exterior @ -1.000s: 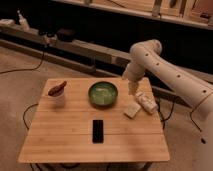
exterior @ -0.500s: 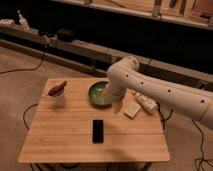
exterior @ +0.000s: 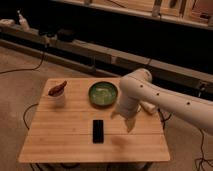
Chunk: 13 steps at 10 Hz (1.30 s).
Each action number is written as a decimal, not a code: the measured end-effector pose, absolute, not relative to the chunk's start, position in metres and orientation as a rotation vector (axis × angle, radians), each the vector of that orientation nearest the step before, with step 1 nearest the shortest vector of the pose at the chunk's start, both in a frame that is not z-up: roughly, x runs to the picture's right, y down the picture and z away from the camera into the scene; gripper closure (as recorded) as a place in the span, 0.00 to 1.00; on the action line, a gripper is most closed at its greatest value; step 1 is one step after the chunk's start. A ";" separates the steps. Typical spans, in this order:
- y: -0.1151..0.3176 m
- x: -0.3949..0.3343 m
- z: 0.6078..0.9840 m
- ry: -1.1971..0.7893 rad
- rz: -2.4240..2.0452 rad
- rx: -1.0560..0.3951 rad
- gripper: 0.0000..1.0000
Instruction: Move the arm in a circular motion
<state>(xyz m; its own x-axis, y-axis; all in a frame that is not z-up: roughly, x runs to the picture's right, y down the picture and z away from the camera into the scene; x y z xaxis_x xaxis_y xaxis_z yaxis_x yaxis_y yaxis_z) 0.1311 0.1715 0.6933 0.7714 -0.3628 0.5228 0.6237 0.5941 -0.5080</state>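
Observation:
The glossy white arm (exterior: 165, 97) reaches in from the right edge over the right half of the wooden table (exterior: 60, 142). Its rounded elbow joint sits beside the green bowl (exterior: 103, 93), and the forearm hangs down from it. The gripper (exterior: 129, 125) points down well above the tabletop, to the right of the black phone (exterior: 98, 130) and clear of it. It holds nothing that I can see.
A white cup with a brown item in it (exterior: 58, 93) stands at the table's left. A pale packet (exterior: 149, 107) lies partly behind the arm at the right. A low shelf with cables (exterior: 65, 42) runs along the back.
The arm has swung toward the table's front and middle. The elbow moved left then settled by the bowl, and the gripper dropped from near the packets to beside the phone.

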 end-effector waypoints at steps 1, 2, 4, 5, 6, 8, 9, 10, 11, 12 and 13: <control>0.176 0.182 0.695 -0.306 -0.504 -0.763 0.35; 0.178 0.212 0.695 -0.254 -0.455 -0.774 0.35; 0.163 0.268 0.702 -0.150 -0.339 -0.747 0.35; 0.149 0.279 0.710 -0.131 -0.298 -0.718 0.35; 0.127 0.285 0.722 -0.125 -0.243 -0.677 0.35; 0.084 0.291 0.752 -0.140 -0.133 -0.612 0.35; 0.062 0.296 0.772 -0.150 -0.070 -0.590 0.35; 0.046 0.302 0.788 -0.149 -0.029 -0.583 0.35; 0.033 0.302 0.803 -0.146 -0.013 -0.585 0.35; 0.017 0.294 0.819 -0.136 -0.018 -0.584 0.35; 0.005 0.281 0.832 -0.128 -0.046 -0.581 0.35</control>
